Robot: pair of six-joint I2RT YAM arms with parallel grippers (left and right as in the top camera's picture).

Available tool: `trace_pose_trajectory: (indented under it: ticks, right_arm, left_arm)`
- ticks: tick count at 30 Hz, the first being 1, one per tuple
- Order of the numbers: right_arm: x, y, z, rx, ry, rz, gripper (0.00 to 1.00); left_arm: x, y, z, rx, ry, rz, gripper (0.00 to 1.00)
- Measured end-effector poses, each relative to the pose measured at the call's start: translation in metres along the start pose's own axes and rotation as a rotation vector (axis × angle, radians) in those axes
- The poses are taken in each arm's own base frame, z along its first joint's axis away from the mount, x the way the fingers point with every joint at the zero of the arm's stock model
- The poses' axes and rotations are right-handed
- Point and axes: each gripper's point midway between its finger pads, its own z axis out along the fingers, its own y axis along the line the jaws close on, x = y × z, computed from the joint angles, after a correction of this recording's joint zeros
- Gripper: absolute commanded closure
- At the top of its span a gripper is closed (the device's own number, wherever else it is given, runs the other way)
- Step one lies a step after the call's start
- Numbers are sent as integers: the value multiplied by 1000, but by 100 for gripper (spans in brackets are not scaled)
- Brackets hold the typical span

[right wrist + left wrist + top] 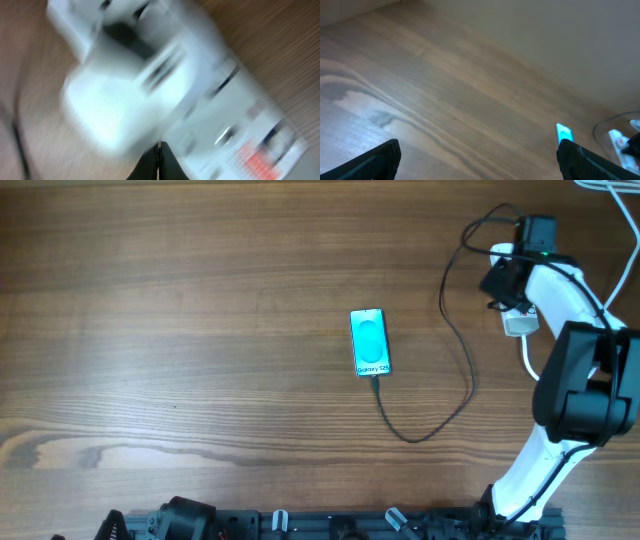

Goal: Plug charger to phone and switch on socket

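The phone (369, 342) lies flat mid-table with its cyan screen lit. The thin black charger cable (455, 350) runs from the phone's near end, loops right and goes up to the white socket strip (519, 321) at the far right. My right gripper (497, 283) is over the strip; in the right wrist view its fingers (159, 159) are shut together, empty, tips against the blurred white strip (200, 115) with a red label (255, 160). My left gripper (480, 160) is open, empty, high over bare wood; the phone (564, 132) shows far right.
A thick white lead (612, 202) leaves the frame at the top right. The right arm (575, 370) stretches along the table's right edge. The arm bases sit along the near edge (300, 525).
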Motion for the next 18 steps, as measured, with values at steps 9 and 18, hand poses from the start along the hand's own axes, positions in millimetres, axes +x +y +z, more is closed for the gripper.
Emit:
trace_pose_trajectory:
  ticks: [9, 18]
  right_arm:
    - [-18, -5, -156, -77, -216, 1, 96]
    - [27, 29, -290, -266, -402, -142, 95]
  left_arm:
    - [-58, -47, 52, 59, -276, -118, 0]
    - [-26, -87, 171, 141, -405, -198, 0]
